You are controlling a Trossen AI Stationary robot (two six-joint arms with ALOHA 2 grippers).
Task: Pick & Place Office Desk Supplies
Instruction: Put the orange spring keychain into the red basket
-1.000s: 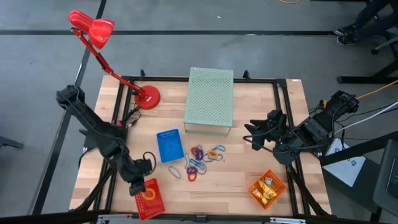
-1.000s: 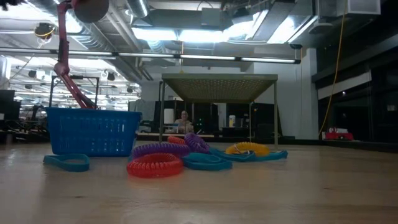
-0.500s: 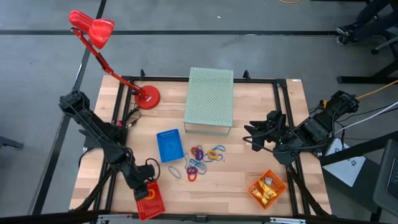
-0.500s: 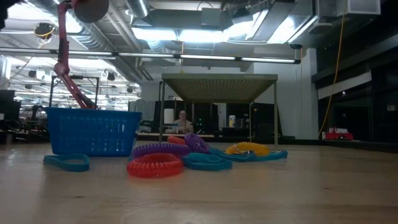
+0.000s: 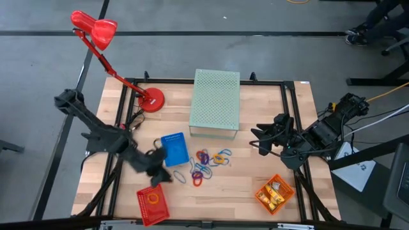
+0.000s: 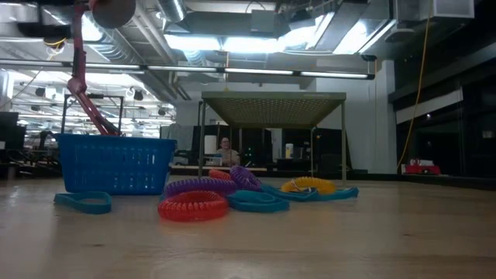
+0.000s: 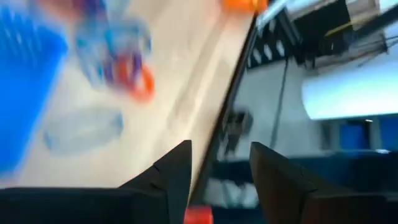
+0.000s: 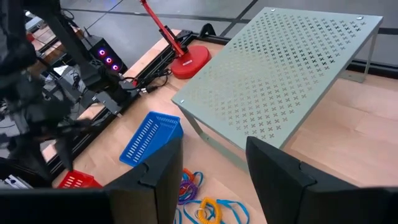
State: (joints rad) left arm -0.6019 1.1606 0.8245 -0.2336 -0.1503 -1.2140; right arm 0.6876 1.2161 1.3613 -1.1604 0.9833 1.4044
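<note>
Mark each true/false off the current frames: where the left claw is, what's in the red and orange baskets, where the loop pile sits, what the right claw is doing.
1. The left claw is over the table between the blue basket and the red basket, fingers apart and empty. True.
2. The red basket is empty. False: an orange loop lies in it.
3. The pile of loops sits right of the blue basket in the high view, in front of the green perforated box. True.
4. The right claw grips a purple loop. False: it hangs open and empty near the table's right side.
5. The orange basket holds blue loops. False: it holds yellow-orange pieces.
</note>
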